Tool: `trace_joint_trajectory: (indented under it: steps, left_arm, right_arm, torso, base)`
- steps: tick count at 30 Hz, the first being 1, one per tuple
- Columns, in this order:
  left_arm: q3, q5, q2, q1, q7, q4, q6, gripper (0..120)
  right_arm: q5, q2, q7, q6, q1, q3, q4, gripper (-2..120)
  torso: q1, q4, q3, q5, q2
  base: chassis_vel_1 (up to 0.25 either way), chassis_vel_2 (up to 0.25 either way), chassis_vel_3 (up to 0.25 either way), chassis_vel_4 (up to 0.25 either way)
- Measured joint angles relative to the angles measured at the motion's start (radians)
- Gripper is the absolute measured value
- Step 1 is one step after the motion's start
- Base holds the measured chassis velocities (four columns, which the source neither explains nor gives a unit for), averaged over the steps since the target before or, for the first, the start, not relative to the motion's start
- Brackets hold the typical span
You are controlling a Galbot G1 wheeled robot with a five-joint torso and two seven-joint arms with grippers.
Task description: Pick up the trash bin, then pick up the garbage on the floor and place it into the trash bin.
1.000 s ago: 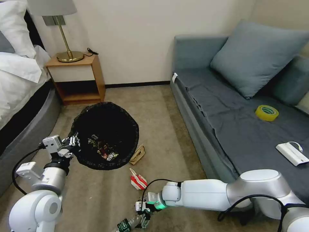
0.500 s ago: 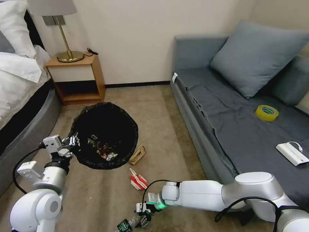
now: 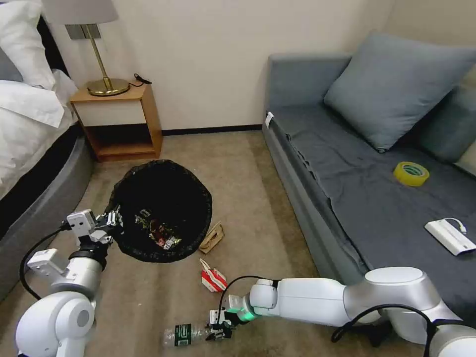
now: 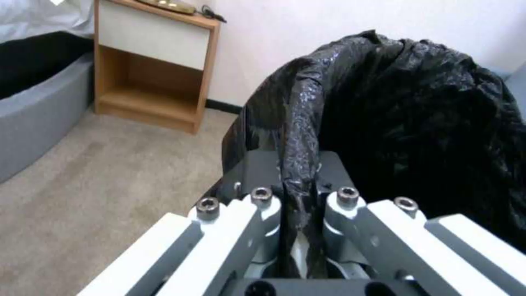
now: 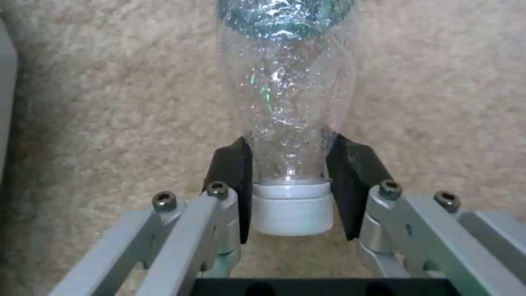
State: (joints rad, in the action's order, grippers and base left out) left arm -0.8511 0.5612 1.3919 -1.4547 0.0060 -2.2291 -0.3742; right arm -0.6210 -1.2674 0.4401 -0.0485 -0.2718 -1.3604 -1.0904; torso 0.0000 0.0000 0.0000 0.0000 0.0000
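Observation:
The trash bin (image 3: pixel 161 198), lined with a crinkled black bag, hangs tilted above the carpet. My left gripper (image 3: pixel 111 220) is shut on its bag-covered rim (image 4: pixel 298 135). A gold-brown wrapper and other litter (image 3: pixel 158 233) lie inside the bin. The clear bottle with a green label (image 3: pixel 184 335) lies level, low over the carpet. My right gripper (image 3: pixel 218 331) is shut on its neck, just above the white cap (image 5: pixel 290 207). A crushed red-and-white carton (image 3: pixel 213 280) and a tan paper scrap (image 3: pixel 212 238) lie on the floor between bin and bottle.
A grey sofa (image 3: pixel 317 198) runs along the right, with a yellow tape roll (image 3: pixel 411 173) and a white box with a cord (image 3: pixel 448 237) on it. A wooden nightstand (image 3: pixel 119 121) with a lamp stands at the back left, the bed (image 3: pixel 34 163) at far left. Open carpet lies mid-floor.
The bottle in my right gripper has swung from pointing down-left to lying level and has come further into view. The bin in my left gripper has sunk a little.

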Motion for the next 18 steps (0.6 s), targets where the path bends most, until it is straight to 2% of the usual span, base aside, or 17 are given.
trace_joint_trajectory:
  steps: [7, 10, 11, 14, 18]
  left_arm:
    - [-0.006, 0.000, -0.003, -0.015, 0.000, 0.009, 0.001, 4]
    - [-0.009, 0.004, -0.009, -0.019, -0.001, 0.013, 0.002, 4]
    - [-0.009, 0.004, -0.009, -0.019, -0.001, 0.013, 0.002, 4]
    - [-0.005, 0.006, -0.010, -0.014, -0.004, 0.012, -0.001, 4]
    - [-0.003, 0.005, -0.015, -0.015, -0.009, 0.011, -0.003, 4]
  right_arm:
    - [0.031, 0.068, -0.008, -0.002, 0.008, 0.083, -0.035, 28]
    - [0.078, 0.194, -0.018, -0.009, 0.021, 0.172, -0.079, 28]
    - [0.078, 0.194, -0.018, -0.009, 0.021, 0.172, -0.079, 28]
    - [0.104, 0.293, -0.037, -0.032, 0.021, 0.251, -0.154, 28]
    - [0.137, 0.367, -0.051, -0.049, 0.012, 0.331, -0.211, 28]
  torso:
    - [0.000, 0.0003, 0.000, 0.0003, 0.000]
    - [0.000, 0.0000, 0.000, 0.0002, 0.000]
    - [0.000, 0.0000, 0.000, 0.0002, 0.000]
    - [0.000, -0.0004, 0.000, 0.0003, 0.000]
    - [0.000, 0.0000, 0.000, -0.0001, 0.000]
  base:
    - [0.000, 0.000, 0.000, 0.000]
    - [0.000, 0.000, 0.000, 0.000]
    - [0.000, 0.000, 0.000, 0.000]
    - [0.000, 0.000, 0.000, 0.000]
    - [0.000, 0.000, 0.000, 0.000]
